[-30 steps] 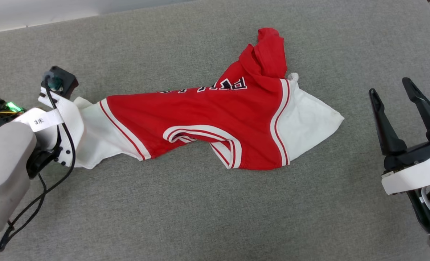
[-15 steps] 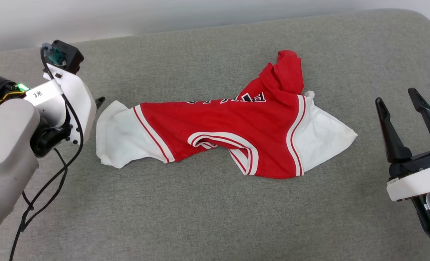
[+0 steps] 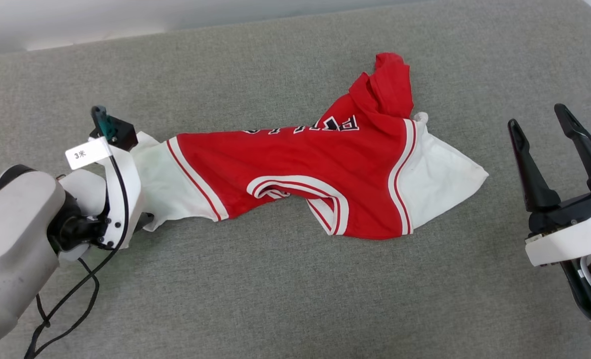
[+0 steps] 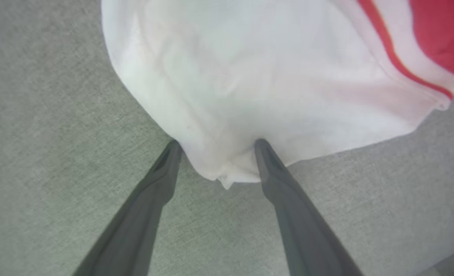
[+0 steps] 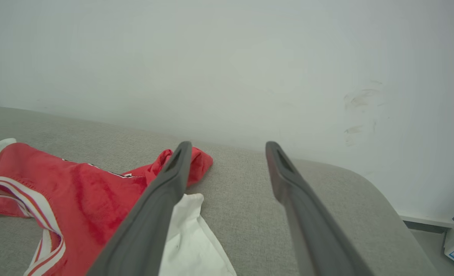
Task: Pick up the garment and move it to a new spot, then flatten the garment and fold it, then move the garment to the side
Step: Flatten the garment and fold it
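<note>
The garment lies crumpled and stretched sideways on the grey cushion, a white sleeve at each end and red cloth bunched on the far side. My left gripper is open, and its two fingertips straddle the corner of the left white sleeve. In the head view the left wrist covers that sleeve's edge. My right gripper stands open to the right of the garment, apart from it and empty. The right wrist view shows the garment low on the left.
A pale wall runs behind the cushion, whose rounded right end drops off to the floor. A black cable hangs from the left wrist over the cushion's near left.
The head view has shifted. The left gripper stood off the sleeve's left edge half a second ago; now it is down at the sleeve's near corner. The right gripper looks unchanged.
</note>
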`<state>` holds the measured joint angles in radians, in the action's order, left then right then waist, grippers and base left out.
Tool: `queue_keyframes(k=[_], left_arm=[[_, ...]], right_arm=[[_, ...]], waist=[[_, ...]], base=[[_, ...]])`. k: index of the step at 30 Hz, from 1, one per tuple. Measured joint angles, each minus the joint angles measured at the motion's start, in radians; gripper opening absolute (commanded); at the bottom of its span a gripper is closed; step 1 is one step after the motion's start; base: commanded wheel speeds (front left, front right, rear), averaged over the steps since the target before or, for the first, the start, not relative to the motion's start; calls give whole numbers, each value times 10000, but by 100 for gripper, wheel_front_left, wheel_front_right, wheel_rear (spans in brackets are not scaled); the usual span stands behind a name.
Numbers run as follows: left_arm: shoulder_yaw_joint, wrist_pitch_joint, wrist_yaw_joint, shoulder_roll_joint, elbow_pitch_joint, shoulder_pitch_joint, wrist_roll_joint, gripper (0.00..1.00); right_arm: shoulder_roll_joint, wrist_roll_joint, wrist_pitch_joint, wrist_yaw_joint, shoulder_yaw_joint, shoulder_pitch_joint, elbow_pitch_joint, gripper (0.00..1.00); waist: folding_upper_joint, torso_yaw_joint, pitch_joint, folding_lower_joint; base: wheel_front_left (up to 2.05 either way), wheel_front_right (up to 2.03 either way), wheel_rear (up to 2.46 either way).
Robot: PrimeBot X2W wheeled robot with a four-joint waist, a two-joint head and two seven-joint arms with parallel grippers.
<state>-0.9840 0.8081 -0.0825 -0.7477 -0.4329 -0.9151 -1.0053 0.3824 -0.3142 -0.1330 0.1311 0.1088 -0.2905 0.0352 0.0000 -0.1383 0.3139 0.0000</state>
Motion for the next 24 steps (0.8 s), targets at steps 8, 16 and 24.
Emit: queue_keyframes(k=[8,16,24], left_arm=[[-328,-127,-88,-46,115,51,370,0],[-92,-1174,-226,-487,890,228,401,0],[284,-1607,52,-995,2130,302,301,0]], right_arm=[[35,4,42,0,84,-283,-205,100],[1730,213,1718,0,535,-849,221,100],[4422,-2721,6441,0,3010,-2161,408,100]], waist=[[0,-61,140,0],[0,350,-360,0],[0,927,-584,0]], base=[[0,0,0],[0,0,0],[0,0,0]])
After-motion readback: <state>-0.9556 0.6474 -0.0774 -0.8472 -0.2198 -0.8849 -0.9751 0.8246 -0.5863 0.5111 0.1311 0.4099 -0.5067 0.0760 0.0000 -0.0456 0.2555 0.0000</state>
